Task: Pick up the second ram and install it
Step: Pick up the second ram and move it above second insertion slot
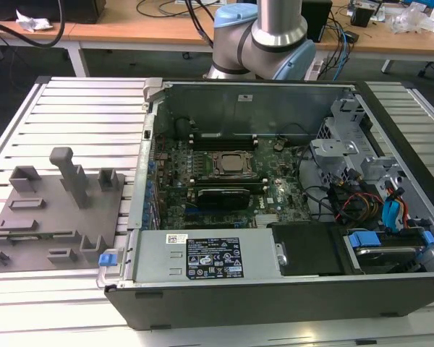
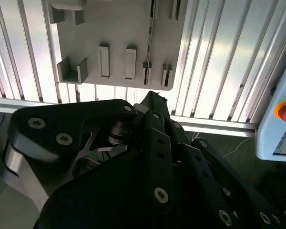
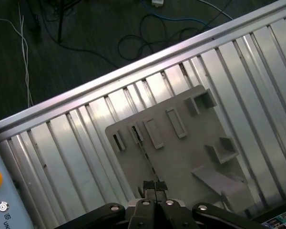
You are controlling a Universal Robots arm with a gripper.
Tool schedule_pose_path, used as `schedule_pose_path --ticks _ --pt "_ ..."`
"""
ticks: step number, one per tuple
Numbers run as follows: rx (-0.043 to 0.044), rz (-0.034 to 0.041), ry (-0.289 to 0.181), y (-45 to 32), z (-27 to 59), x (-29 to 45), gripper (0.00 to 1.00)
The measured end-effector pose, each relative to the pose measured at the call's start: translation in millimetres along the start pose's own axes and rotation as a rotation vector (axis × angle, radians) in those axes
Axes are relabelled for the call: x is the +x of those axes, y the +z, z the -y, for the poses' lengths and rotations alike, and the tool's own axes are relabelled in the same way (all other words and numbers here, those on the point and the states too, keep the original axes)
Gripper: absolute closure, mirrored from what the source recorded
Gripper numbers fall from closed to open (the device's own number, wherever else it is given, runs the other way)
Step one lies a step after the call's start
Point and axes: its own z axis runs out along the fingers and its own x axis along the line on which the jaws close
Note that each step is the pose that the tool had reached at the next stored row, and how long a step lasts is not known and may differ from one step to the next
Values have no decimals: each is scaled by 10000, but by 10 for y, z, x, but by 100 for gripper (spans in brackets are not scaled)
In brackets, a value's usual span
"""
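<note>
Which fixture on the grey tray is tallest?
The post with the wide head on the grey tray; the rest are low brackets and slots.

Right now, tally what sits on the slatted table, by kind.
grey tray: 1
second ram, on edge in the tray: 1
open computer case: 1
Total: 3

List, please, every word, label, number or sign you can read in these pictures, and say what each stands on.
Black label on the power supply: print too small to read.
Small white sticker on the same unit: too small to read.
Pale sticker on the case wall: too small to read.
Control box in the first wrist view: marks blurred, unreadable.
</note>
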Motion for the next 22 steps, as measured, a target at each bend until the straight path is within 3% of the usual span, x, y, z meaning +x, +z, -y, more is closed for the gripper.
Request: schedule_pose_path --ticks 9,12,22 --pt "-21 -39 -878 0 0 0 89" --pt "-38 -72 -1617 0 0 0 89" --pt "-58 -112 -2493 0 0 0 89"
